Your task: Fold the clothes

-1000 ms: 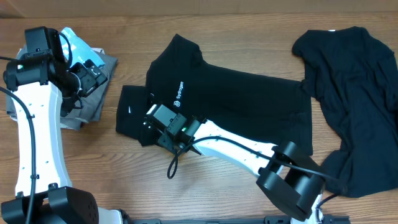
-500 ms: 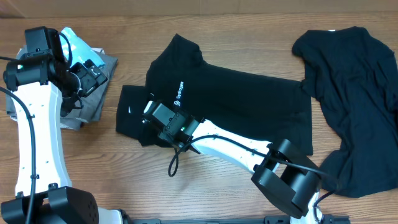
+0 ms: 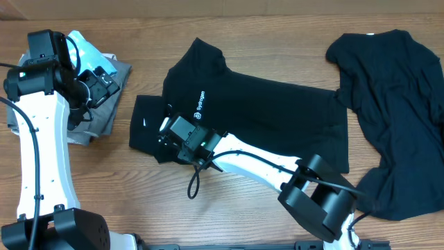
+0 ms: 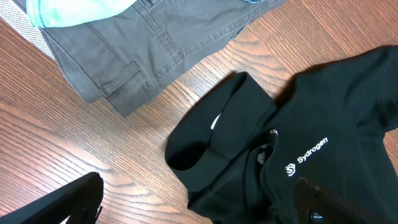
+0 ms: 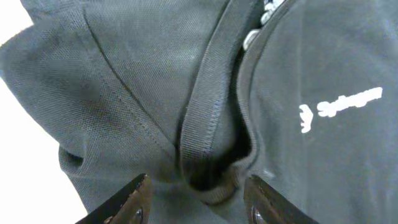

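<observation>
The table (image 3: 277, 28) is covered in wood grain and carries everything both arms reach over. The polo (image 3: 277, 111) is spread flat directly under the right gripper (image 5: 198, 199), with its body stretched back along the right arm and its collar end beneath the fingers. A 2nd garment (image 3: 395, 104), also black, is left crumpled well behind that gripper, next to the polo's hem at the table's right side. A grey garment (image 4: 124, 43) is seen folded under the left gripper (image 4: 198, 183), apart from the polo with bare wood between them. A light blue packet (image 3: 87, 48) is laid on top of the grey garment, beside the left wrist.

The right gripper is lowered onto the polo at the neck. Its 2 fingers (image 5: 134, 199) are spread apart, and a raised fold of the collar (image 5: 205, 124) is bunched between them without being clamped. The left gripper is held above the table with its 2 fingers wide apart and nothing between them.

The white logo (image 5: 342, 106) is seen just to the right of the right gripper's fingers, on the polo's chest. A pale button (image 5: 252, 38) is visible ahead of those fingers, at the placket's edge.
</observation>
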